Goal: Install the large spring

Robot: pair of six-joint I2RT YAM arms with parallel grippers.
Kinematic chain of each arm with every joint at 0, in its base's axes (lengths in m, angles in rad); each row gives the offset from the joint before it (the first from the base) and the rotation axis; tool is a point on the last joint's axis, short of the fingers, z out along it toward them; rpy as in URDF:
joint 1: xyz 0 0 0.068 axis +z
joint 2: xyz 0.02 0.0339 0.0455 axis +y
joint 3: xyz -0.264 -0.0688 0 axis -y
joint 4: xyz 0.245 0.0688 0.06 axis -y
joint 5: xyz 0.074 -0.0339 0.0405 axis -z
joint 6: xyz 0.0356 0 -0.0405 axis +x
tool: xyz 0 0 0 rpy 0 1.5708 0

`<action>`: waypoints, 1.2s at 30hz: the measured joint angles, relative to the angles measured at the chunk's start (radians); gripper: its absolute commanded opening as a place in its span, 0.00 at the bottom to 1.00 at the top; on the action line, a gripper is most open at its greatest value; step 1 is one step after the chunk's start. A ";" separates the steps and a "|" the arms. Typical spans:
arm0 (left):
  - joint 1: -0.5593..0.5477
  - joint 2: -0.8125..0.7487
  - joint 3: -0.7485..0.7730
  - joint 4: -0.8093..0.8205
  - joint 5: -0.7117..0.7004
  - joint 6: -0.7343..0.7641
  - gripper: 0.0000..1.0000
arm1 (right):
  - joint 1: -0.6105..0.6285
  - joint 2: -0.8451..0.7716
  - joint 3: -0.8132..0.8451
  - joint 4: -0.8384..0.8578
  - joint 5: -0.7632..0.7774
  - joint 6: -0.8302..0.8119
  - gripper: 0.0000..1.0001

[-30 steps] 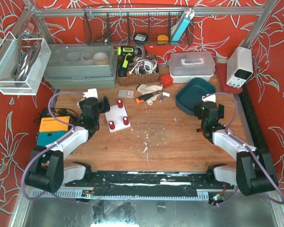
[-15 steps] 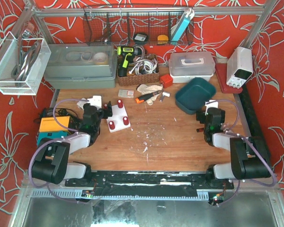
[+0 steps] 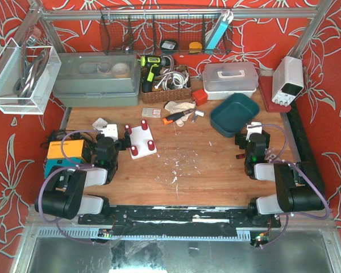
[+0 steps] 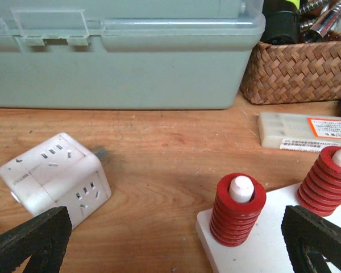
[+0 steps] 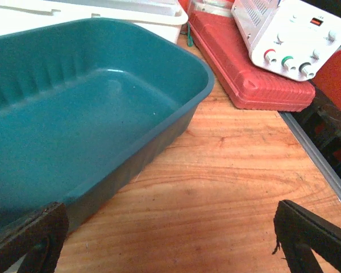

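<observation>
Red spring [image 4: 234, 220] ahead of left jaws

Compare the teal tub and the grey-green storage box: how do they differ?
The teal tub is open-topped and looks empty; the grey-green storage box has its lid on, with tape rolls showing through. The tub sits turned at an angle on the right of the table; the box stands square at the back left. Both are rectangular plastic containers.

You have a wooden table [image 3: 216, 165] ringed by red walls [image 3: 335, 68] with white flower outlines, and a metal rail [image 3: 159, 14] runs along the far side.
</observation>
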 measured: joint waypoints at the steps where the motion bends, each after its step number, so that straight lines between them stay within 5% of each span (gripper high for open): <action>1: 0.002 0.013 -0.008 0.021 0.004 0.000 1.00 | 0.000 0.000 0.000 0.007 0.000 0.000 0.99; 13: 0.010 0.109 -0.132 0.306 0.018 -0.011 1.00 | 0.000 0.002 0.000 0.027 0.000 0.000 0.99; 36: 0.011 0.109 -0.131 0.344 0.023 -0.011 1.00 | 0.000 0.002 0.000 0.027 0.000 0.000 0.99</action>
